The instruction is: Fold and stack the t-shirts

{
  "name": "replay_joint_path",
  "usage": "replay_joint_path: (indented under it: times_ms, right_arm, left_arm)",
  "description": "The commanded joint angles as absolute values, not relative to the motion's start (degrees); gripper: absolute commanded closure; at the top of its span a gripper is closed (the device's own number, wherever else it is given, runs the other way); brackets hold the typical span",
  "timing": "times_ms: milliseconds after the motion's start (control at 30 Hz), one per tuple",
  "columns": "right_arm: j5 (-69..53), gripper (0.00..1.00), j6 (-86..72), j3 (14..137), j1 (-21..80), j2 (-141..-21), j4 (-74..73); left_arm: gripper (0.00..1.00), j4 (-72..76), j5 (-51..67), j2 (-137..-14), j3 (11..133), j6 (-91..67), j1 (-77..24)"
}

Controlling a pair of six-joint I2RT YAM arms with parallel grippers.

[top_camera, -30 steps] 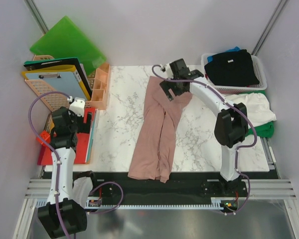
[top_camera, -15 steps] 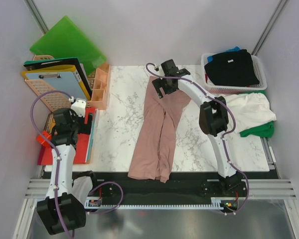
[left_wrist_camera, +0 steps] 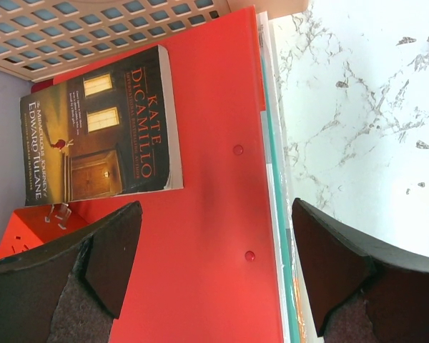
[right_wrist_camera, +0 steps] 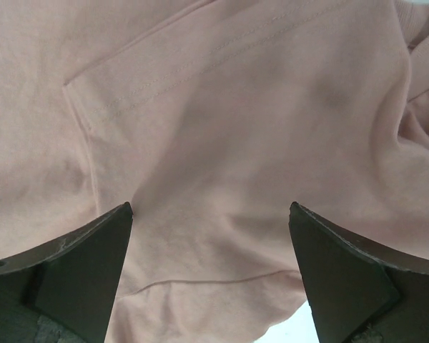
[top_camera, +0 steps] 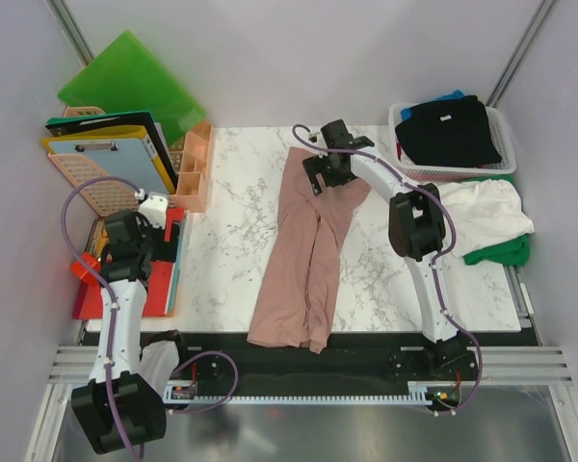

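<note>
A dusty pink t-shirt [top_camera: 303, 255] lies lengthwise down the middle of the marble table [top_camera: 231, 241], folded into a long strip. My right gripper [top_camera: 326, 173] hovers over its far end, open. In the right wrist view pink cloth [right_wrist_camera: 222, 107] with a sleeve hem fills the frame below the spread right gripper [right_wrist_camera: 211, 214]; nothing is held. A black t-shirt [top_camera: 448, 130] tops the white basket [top_camera: 506, 154], with blue cloth showing behind. White [top_camera: 486, 207] and green [top_camera: 506, 252] t-shirts lie heaped at the right edge. My left gripper [top_camera: 154, 226] stands open over a red folder [left_wrist_camera: 214, 236], far from the shirts.
A green folder [top_camera: 125, 82], clipboards [top_camera: 111, 154] and a peach organizer [top_camera: 191, 168] crowd the back left. A book [left_wrist_camera: 100, 128] lies on the red folder beside the table's left edge. Black rails run along the near edge.
My right gripper swung left over the shirt's far end, then drifted slightly back right, while its elbow moved toward the back. The shirt and left arm stayed put.
</note>
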State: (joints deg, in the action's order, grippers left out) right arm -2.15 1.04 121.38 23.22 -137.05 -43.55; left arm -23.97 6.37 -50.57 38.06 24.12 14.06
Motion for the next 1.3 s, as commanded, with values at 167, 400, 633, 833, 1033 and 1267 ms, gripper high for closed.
replay_joint_path:
  times_ms: [167,400,633,833,1033,1267]
  right_arm:
    - [-1.6,0.02,0.0,128.9,21.4,-143.1,-42.8]
    - [3.8,0.02,0.0,126.9,20.8,-141.9,-39.2]
    - [10.2,0.02,1.6,132.4,20.8,-147.6,-36.5]
    - [13.3,0.02,0.8,135.0,20.7,-150.1,-33.2]
    - [17.7,0.02,0.0,132.7,20.7,-149.8,-24.9]
    - [18.9,0.02,0.3,132.2,20.7,-150.2,-18.6]
  left_arm:
    - [0.08,-23.3,4.7,-49.4,35.9,26.5,14.2]
    - [0.08,-23.0,4.6,-49.3,35.1,25.8,14.3]
    - [0.09,-22.9,4.9,-52.1,35.2,23.4,14.3]
    - [0.08,-23.0,3.4,-52.5,35.2,25.0,14.3]
    - [0.09,-23.0,3.6,-52.6,35.2,25.0,14.3]
    - [0.09,-23.6,3.0,-51.8,35.0,25.3,14.2]
